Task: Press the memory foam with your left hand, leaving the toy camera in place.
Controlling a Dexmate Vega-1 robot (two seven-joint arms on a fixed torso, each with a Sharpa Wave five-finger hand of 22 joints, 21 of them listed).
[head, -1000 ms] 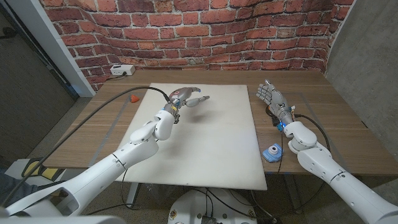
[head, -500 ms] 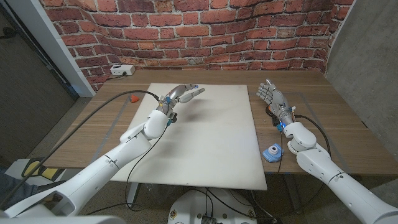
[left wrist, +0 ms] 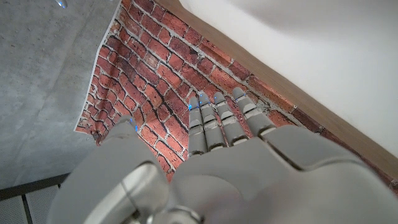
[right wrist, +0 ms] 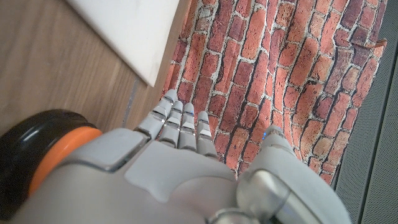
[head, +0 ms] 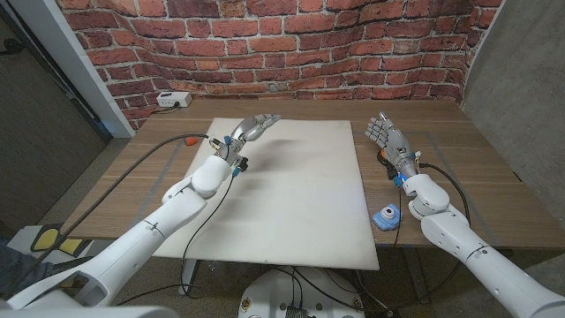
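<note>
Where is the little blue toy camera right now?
In the head view, the toy camera sits on the wooden table on the robot's right side, just off the right edge of the white memory foam, beside the right arm.

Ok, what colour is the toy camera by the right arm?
Light blue; the toy camera shows best in the head view.

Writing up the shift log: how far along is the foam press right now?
Done: cannot tell; no dent shows in the memory foam. In hand: the left robot hand hangs open above the foam's far left corner, holding nothing. The toy camera sits on the table beside the foam's right edge, and the right robot hand is open, away from it. Left: lower the left hand and press.
</note>
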